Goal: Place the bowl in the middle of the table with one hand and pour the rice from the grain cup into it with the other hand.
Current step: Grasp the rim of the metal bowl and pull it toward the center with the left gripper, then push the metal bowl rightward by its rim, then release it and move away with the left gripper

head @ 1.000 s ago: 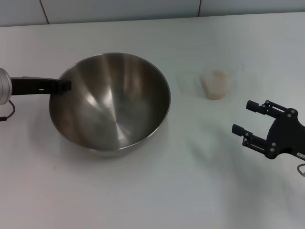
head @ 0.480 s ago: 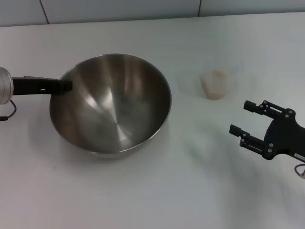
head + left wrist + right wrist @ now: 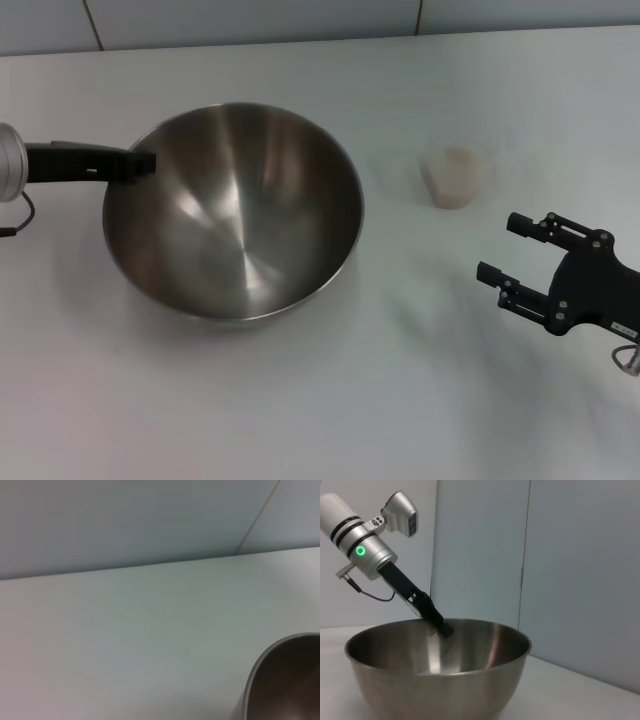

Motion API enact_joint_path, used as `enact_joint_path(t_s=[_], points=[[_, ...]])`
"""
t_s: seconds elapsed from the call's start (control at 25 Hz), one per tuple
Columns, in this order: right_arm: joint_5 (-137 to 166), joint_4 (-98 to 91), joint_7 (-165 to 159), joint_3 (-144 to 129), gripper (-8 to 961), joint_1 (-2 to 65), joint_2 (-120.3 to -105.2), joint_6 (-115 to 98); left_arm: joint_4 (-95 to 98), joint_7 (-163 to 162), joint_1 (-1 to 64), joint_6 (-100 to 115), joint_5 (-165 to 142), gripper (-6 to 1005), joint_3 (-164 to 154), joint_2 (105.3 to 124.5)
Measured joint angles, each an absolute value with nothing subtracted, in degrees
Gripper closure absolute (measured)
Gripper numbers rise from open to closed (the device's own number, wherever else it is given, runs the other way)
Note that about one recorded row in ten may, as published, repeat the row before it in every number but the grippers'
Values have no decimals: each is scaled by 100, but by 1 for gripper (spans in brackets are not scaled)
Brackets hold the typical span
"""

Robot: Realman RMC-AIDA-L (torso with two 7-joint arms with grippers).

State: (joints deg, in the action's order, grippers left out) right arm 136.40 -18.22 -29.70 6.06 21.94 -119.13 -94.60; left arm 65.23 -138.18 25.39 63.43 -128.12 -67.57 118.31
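Note:
The steel bowl (image 3: 235,225) sits left of the middle of the white table (image 3: 330,410), slightly tilted. My left gripper (image 3: 140,163) reaches in from the left and is shut on the bowl's left rim; the right wrist view shows this gripper (image 3: 442,629) clamped on the far rim of the bowl (image 3: 435,680). A clear grain cup (image 3: 455,178) holding pale rice (image 3: 458,158) stands to the right of the bowl. Nearer than the cup and a little to its right, my right gripper (image 3: 500,246) hovers open and holds nothing. The left wrist view catches only an edge of the bowl (image 3: 280,680).
A pale wall (image 3: 250,20) runs along the table's far edge. Bare tabletop lies between the bowl and the cup and along the near side.
The bowl's left rim has risen and shifted slightly toward the far side with the left gripper. The right gripper has drifted a little to the left, still open.

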Motion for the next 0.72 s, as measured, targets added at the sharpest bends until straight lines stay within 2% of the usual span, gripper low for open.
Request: enact_joint_path(t_s=[0.72], points=[[13641,-1793,-2971,602,289,2154,-11909,-9494,6585,-13834,3185,6563,-12779,963,-6951,11877]])
